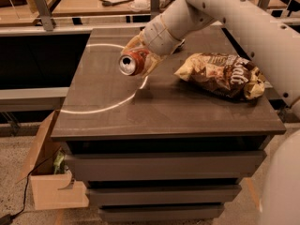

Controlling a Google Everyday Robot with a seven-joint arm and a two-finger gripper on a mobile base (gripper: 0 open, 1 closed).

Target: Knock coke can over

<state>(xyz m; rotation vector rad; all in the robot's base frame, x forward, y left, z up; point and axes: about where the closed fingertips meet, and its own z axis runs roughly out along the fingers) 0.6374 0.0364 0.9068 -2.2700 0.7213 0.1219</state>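
Note:
The coke can is red-orange with a silver top. It is tipped on its side with the top facing the camera, near the middle of the dark table top. My gripper is at the end of the white arm that reaches in from the upper right. Its pale fingers close around the can's body from above and behind. The can is held above the table.
A crumpled brown-and-yellow chip bag lies on the right of the table. A bright ring of light crosses the table top. An open cardboard box stands on the floor at the left. Railings and another desk lie behind.

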